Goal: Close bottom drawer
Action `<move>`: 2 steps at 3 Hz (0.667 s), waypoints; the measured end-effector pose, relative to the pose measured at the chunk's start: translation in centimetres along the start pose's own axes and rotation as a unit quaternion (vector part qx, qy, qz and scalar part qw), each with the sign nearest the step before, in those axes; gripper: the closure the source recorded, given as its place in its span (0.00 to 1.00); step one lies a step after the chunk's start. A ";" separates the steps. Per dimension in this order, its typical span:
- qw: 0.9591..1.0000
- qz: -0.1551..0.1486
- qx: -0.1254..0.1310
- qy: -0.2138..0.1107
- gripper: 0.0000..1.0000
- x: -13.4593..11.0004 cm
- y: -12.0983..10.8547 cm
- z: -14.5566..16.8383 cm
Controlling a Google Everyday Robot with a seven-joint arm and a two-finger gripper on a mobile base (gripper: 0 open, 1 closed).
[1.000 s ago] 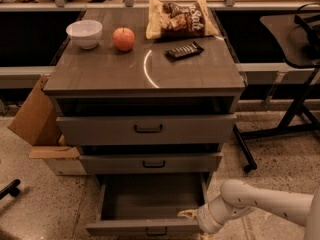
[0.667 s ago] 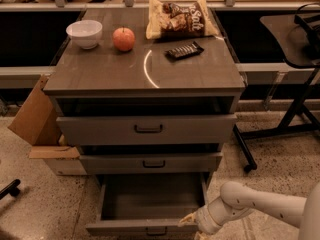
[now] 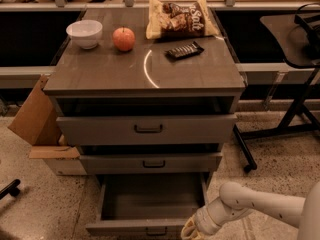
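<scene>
A wood-grain cabinet with three drawers stands on a speckled floor, seen from the front and above. The bottom drawer [image 3: 150,200] is pulled far out towards the viewer, its empty inside in plain view and its front panel with a small dark handle [image 3: 156,231] at the lower edge of the view. The middle drawer [image 3: 150,162] and the top drawer [image 3: 145,129] above it stick out only a little. The robot's pale arm [image 3: 255,204] reaches in from the lower right, and the gripper [image 3: 189,230] sits low, just beside the right end of the bottom drawer's front panel, touching it or very nearly. Whether the gripper is open or closed cannot be told, as it is cut off at the edge of the view. The step in hand appears to be lining up against the drawer front, with the push not yet made. The next move likely calls for a steady, straight push back into the cabinet, pressing flat on the panel so the drawer does not twist on its runners. On the cabinet's top surface [image 3: 100,71] sit a white bowl [image 3: 85,33], an apple [image 3: 123,38], a bag of crisps [image 3: 180,18] and a dark wrapped bar [image 3: 184,50], all well clear of the work.
</scene>
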State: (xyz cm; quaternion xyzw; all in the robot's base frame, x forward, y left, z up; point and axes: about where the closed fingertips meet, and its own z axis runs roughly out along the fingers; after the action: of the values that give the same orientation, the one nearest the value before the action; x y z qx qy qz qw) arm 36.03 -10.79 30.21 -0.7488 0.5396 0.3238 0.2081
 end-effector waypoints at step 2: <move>0.999 -0.013 -0.027 0.025 1.00 4.2 0.1 3.3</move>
State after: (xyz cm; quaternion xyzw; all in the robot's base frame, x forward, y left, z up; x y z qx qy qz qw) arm 36.00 -11.48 24.87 -0.7692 0.5258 0.3162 0.1784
